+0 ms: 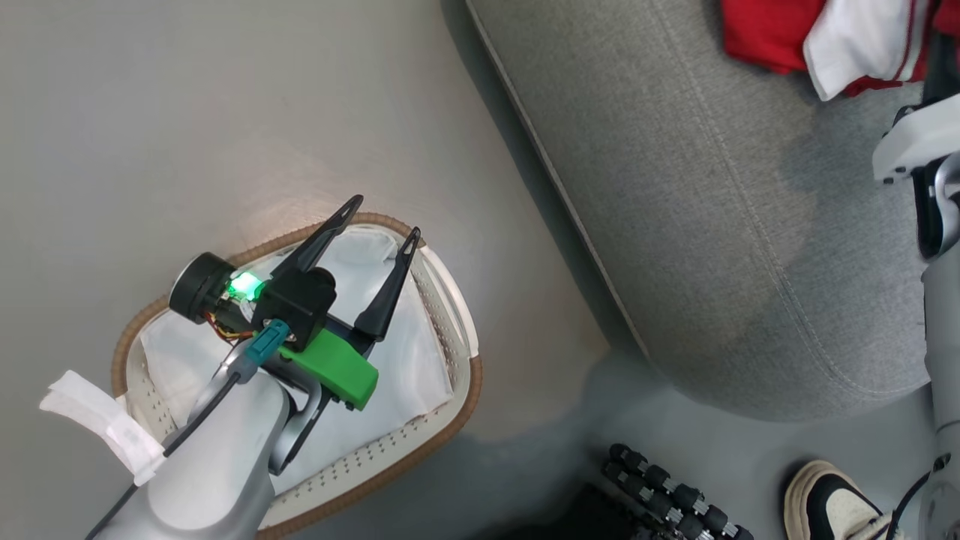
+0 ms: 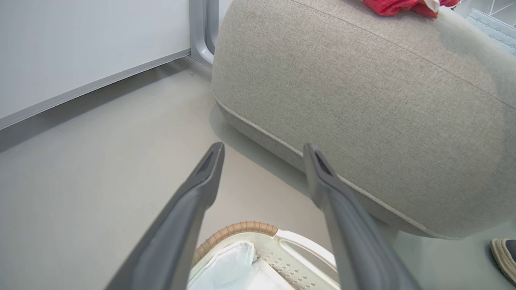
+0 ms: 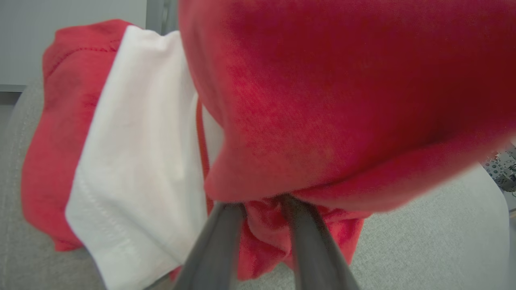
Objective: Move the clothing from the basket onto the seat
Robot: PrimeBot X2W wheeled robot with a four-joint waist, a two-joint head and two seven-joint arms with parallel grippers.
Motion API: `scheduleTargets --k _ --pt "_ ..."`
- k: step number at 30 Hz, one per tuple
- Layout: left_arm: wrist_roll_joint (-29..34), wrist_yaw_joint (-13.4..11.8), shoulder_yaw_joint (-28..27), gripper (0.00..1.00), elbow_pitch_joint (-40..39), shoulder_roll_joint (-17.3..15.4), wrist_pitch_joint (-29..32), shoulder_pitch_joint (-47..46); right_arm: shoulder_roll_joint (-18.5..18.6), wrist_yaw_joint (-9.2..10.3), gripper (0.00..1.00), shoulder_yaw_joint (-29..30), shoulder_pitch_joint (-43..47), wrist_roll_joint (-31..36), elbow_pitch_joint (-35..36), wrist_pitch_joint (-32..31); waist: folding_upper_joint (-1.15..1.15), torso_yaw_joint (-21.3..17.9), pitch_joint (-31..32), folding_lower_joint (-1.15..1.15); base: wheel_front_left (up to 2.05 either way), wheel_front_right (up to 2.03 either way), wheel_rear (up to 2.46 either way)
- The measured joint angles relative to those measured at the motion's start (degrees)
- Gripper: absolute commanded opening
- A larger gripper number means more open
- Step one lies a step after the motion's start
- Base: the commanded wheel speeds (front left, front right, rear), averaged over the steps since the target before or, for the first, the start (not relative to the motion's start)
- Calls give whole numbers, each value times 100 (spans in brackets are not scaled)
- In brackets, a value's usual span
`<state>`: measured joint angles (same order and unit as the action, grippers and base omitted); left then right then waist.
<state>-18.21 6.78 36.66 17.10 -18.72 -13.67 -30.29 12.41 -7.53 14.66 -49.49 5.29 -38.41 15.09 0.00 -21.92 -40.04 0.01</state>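
Seat — one clothing heap; floor — one basket

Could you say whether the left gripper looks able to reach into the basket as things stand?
Probably yes: the left gripper hangs open above the basket, nothing between it and the liner.

The clothing is lying bunched on the seat, its red folds covering the tips of the right gripper.
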Motion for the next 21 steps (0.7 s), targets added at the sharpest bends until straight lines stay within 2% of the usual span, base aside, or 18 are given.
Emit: scheduleTargets --k 12,21 --pt "-191 -32 -103 100 513 408 -126 196 -34 0 100 96 1471 -136 686 -1 0 30 839 0 0 0 0" --pt "-181 -85 -800 100 431 631 -135 711 -266 0 100 -365 2405 -544 1465 -1 0 244 1532 0 0 0 0"
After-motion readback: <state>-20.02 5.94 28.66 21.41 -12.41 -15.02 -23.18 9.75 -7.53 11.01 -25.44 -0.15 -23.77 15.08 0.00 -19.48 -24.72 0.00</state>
